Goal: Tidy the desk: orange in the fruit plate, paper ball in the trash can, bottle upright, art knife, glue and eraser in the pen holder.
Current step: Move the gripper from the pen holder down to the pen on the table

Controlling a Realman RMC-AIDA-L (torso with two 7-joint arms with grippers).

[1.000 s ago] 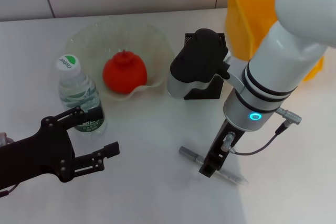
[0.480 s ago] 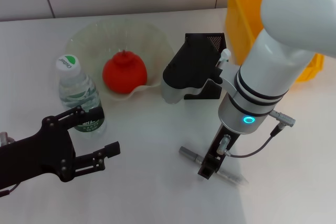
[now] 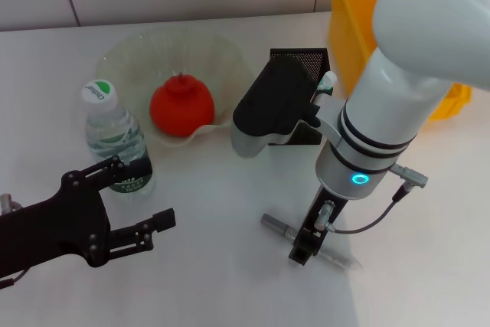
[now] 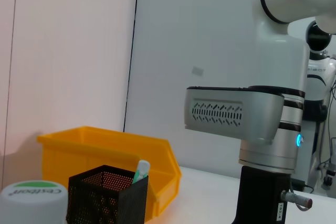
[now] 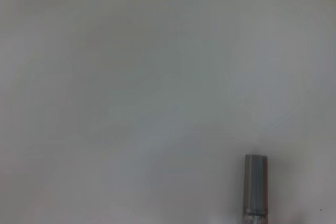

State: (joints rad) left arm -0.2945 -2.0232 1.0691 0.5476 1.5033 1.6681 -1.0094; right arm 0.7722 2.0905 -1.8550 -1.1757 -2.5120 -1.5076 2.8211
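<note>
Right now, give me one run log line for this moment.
right pincer over art knife | left pincer idle by upright bottle | orange in fruit plate

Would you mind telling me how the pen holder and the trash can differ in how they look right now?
The pen holder is a black mesh cup with see-through walls; the trash can is solid bright yellow plastic. The pen holder is square and much smaller, while the trash can is wide with sloped sides. A pale stick pokes out of the pen holder; nothing shows above the trash can's rim. Both stand upright on the white table, open at the top, side by side.
</note>
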